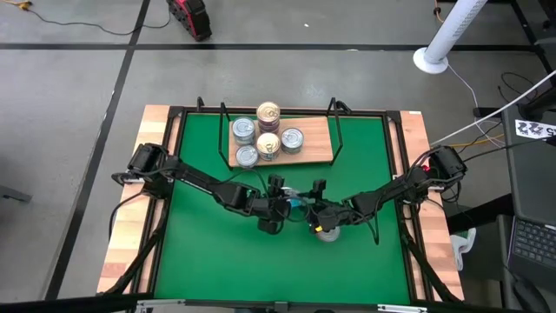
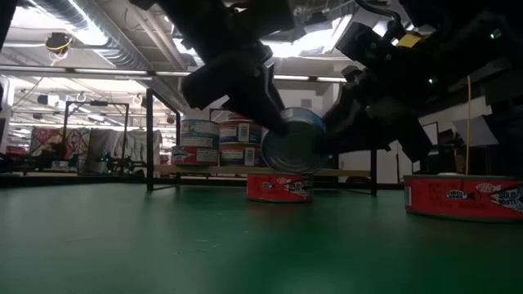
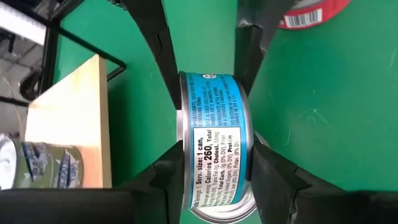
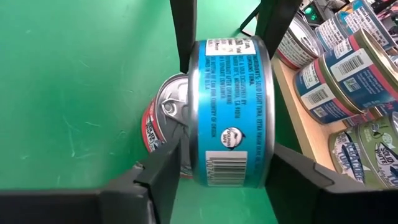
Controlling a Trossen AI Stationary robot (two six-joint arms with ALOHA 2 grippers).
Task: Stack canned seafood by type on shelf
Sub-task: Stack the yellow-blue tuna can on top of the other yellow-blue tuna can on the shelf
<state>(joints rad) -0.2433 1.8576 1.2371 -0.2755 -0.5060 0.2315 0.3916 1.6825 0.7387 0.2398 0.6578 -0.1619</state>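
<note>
The blue tin (image 3: pixel 214 146), lifted on edge above the green bench (image 1: pixel 208 261) between the two arms, sits in both the left pincer (image 3: pixel 214 155) and right pincer (image 4: pixel 227 112), stiff, smooth and likely slippery, best held across its flat lids; the shelf (image 1: pixel 317 148) stands near, in a wide hall.

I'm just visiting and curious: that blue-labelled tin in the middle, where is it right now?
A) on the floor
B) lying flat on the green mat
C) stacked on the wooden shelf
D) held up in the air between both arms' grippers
D: the blue can hangs on edge above the mat, with the left gripper and right gripper each straddling it.
</note>
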